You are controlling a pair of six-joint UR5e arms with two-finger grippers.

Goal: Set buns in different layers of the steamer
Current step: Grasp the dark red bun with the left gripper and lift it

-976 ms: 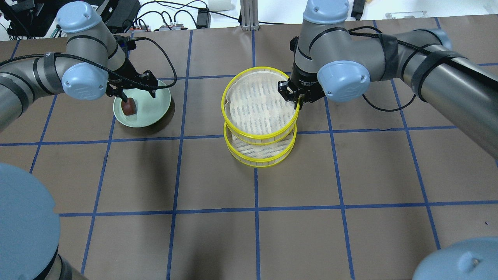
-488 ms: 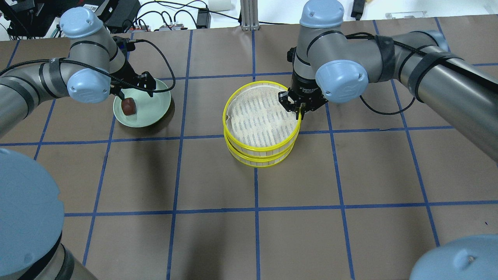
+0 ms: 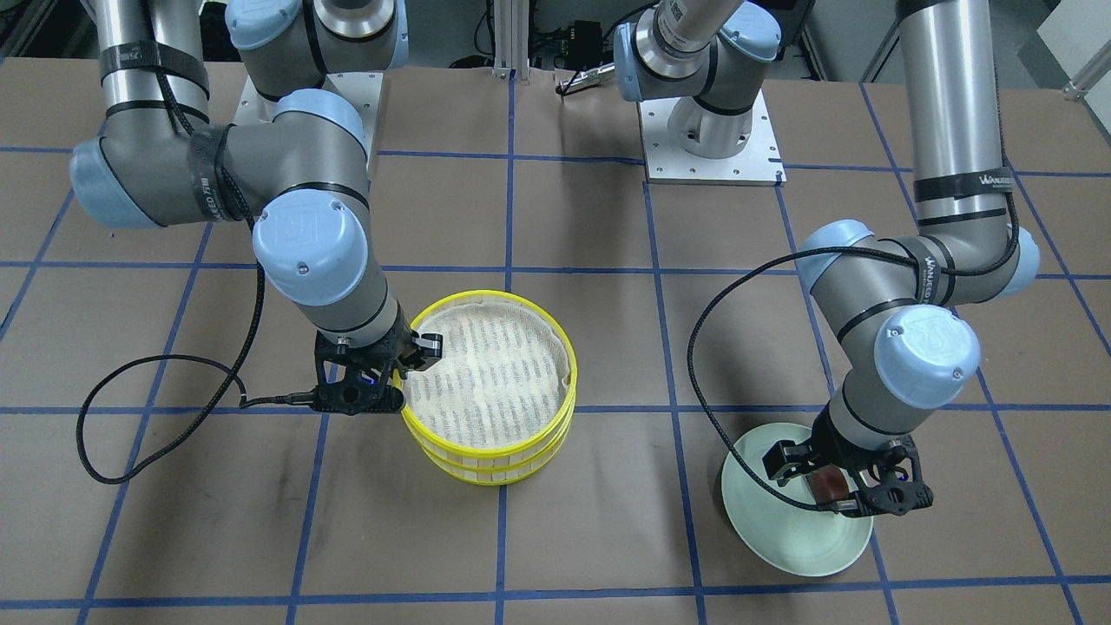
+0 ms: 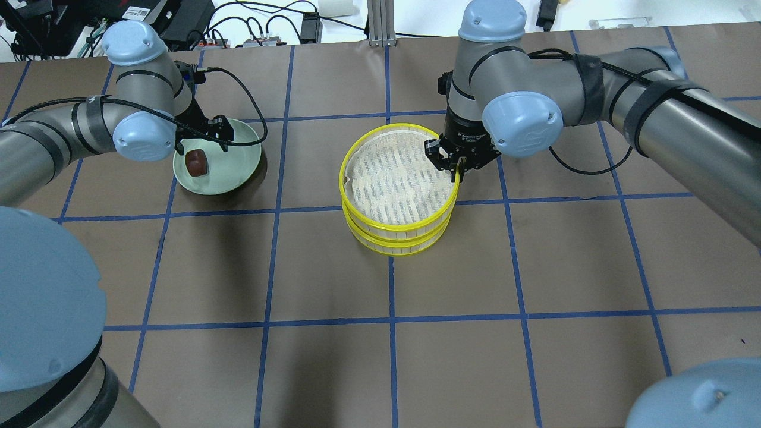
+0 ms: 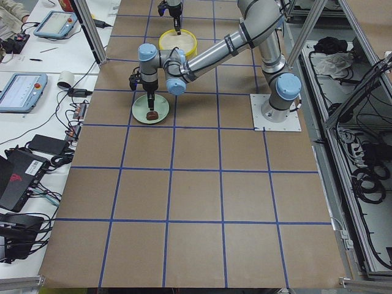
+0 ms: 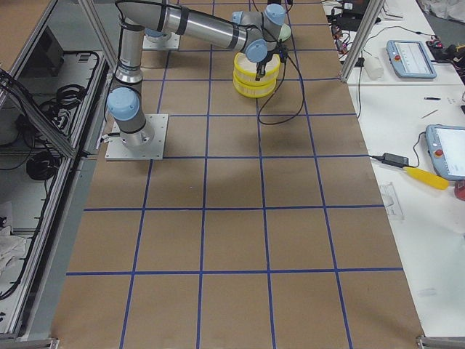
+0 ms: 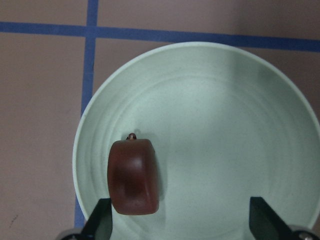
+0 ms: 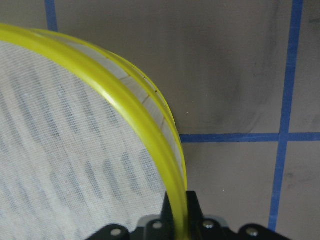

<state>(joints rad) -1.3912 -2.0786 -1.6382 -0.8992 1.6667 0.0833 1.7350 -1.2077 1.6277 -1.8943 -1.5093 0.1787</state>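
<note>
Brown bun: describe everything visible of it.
The brown bun is a small, smooth, dark reddish-brown rounded block with a tiny nub on one end. It lies alone on the pale green plate, off-centre toward its rim. The open left gripper hangs above it, one finger close beside the bun; whether they touch is unclear.

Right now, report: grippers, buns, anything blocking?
Right gripper shut on top tray rim, stacked over lower tray. Left gripper open above plate, brown bun lying loose on it. Cream bun not in sight.
</note>
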